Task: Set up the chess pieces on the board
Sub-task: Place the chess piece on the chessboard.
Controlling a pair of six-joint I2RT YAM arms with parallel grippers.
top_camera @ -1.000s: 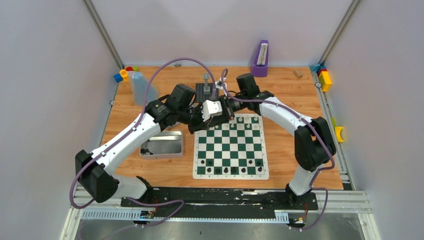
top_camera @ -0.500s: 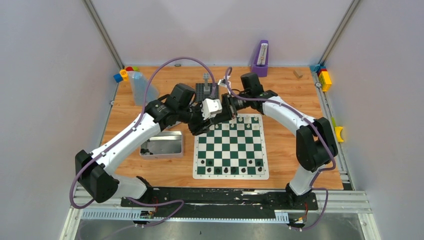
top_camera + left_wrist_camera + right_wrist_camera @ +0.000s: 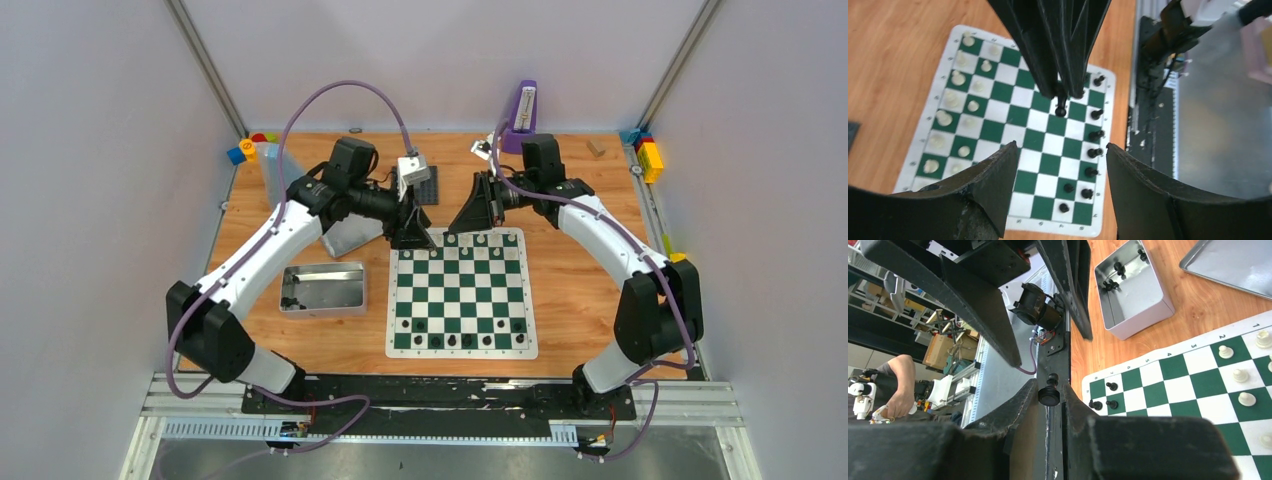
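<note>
One wooden table is carrying the flat board. A silver tin is sitting to its left. By the board's far edge, your left gripper is hanging wide open, holding nothing. Your right gripper is facing it, pinching one small black piece up in the air. Cream pieces are standing on the board's far rows and black pieces on its near rows.

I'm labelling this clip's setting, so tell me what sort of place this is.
Most likely a robotics lab workcell: a left arm and right arm mounted at a wooden table boxed in by plain panels on metal framing. The right wrist view shows storage shelves and a person beyond it.
</note>
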